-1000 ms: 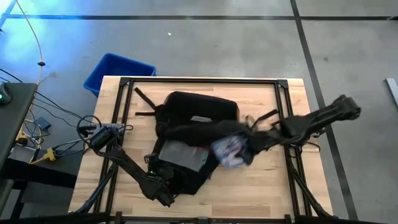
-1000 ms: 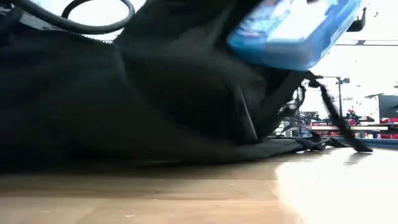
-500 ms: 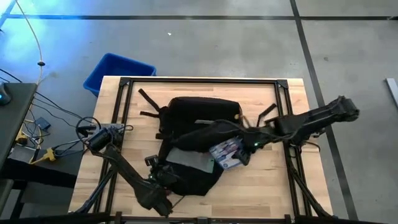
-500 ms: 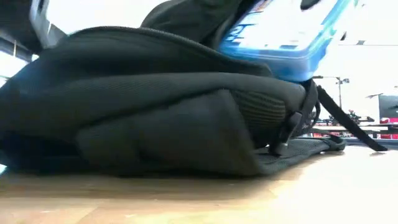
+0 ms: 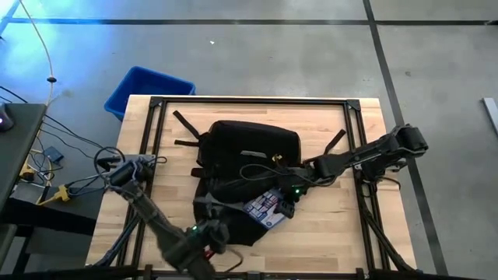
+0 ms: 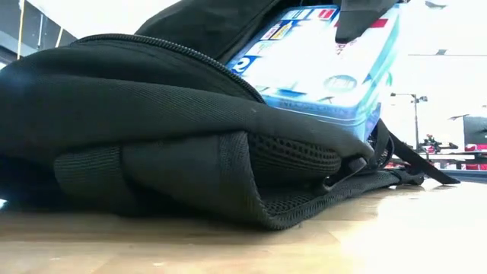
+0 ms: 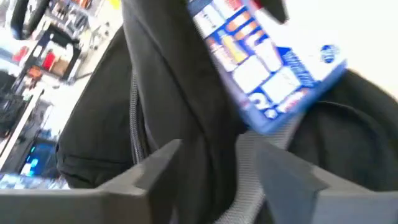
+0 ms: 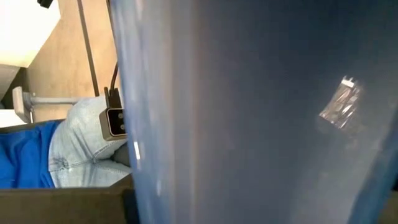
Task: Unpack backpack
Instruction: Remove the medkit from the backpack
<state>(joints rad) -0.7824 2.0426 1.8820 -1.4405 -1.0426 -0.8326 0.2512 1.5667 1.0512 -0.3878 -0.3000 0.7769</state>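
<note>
Right gripper clamped on blue box, still resting on backpack; left gripper open at bag edge, likely releasing fabric

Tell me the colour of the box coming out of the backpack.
The box is blue with white panels and small red and yellow print, clearest in the left wrist view.

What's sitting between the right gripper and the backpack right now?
A blue-and-white printed box, held in the right gripper and resting on the backpack. The high and low views show it.

black backpack, blue-white printed box, blue bin
</note>
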